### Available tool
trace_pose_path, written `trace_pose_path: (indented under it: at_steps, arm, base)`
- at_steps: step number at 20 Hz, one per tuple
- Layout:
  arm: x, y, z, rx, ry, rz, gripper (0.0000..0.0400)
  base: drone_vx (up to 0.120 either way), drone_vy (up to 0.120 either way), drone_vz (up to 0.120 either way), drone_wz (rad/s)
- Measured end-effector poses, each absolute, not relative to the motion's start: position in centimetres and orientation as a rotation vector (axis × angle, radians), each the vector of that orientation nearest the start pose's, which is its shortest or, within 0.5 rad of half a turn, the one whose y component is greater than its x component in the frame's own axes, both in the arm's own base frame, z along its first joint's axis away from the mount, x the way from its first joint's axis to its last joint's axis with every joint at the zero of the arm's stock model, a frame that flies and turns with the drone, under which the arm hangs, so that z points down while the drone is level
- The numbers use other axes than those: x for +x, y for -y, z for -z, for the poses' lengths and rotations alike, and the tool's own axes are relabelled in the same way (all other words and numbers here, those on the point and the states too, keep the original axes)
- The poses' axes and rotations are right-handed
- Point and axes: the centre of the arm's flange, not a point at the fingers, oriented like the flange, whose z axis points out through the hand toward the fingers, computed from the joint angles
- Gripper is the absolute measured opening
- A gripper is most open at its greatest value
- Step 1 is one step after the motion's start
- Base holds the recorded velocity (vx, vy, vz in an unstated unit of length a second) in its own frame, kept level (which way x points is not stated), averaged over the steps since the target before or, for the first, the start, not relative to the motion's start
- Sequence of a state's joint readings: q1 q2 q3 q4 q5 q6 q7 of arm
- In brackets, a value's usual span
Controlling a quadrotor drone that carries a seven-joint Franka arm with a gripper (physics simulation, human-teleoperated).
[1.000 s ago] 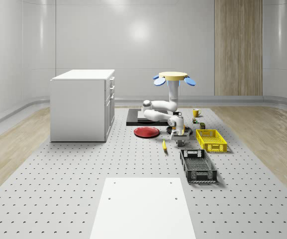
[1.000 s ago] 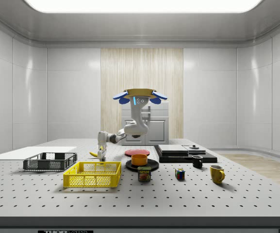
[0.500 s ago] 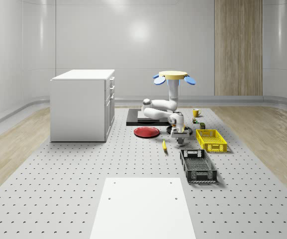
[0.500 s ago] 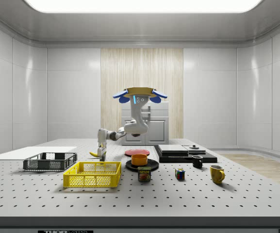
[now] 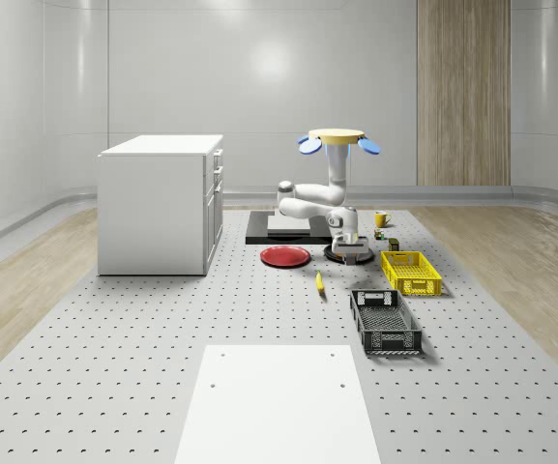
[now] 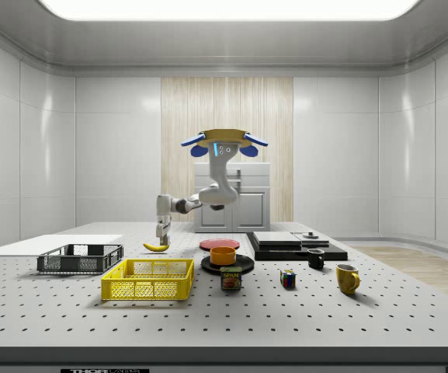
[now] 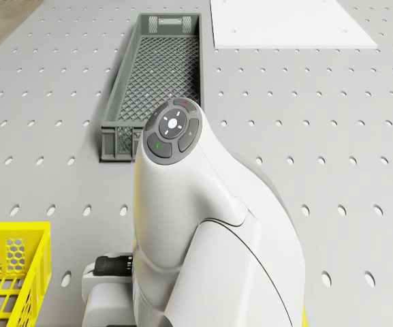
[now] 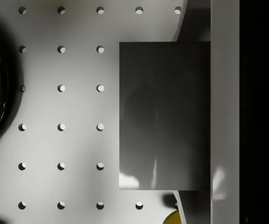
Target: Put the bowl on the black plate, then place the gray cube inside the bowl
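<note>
Perforated table (image 6: 410, 318); can (image 6: 231, 278) labelled SPAM beside black plate (image 6: 243, 266).

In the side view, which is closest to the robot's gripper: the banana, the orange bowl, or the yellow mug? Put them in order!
Measured from the gripper, which hangs from the hovering drone:
1. Banana: just below the gripper.
2. Orange bowl: on the black plate, toward the side view's right.
3. Yellow mug: far off toward the side view's right.

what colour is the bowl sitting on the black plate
Orange; the bowl on the black plate shows best in the side view.
</note>
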State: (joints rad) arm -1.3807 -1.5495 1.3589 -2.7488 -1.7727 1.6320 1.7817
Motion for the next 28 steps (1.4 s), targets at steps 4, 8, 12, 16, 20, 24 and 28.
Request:
trace_pose_path:
  at_steps: [4,8,12,16,20,24,28]
  arm:
    - [34.27,2.60,-50.33,0.001,0.002,-0.785,0.0251]
    - [34.27,2.60,-50.29,0.001,0.002,-0.785,0.0251]
    - [34.27,2.60,-50.28,0.001,0.002,-0.785,0.0251]
    - [34.27,2.60,-50.28,0.001,0.002,-0.785,0.0251]
    - [34.27,2.60,-50.27,0.001,0.002,-0.785,0.0251]
    - [34.27,2.60,-50.27,0.001,0.002,-0.785,0.0251]
    - [34.27,2.60,-50.27,0.001,0.002,-0.785,0.0251]
  base:
    - [-0.100,0.080,0.020,0.000]
    - [-0.120,0.000,0.040,0.000]
    - [-0.120,0.000,0.060,0.000]
    - [-0.120,0.000,0.040,0.000]
    - [-0.120,0.000,0.010,0.000]
    - [-0.120,0.000,0.000,0.000]
    - [-0.120,0.000,0.000,0.000]
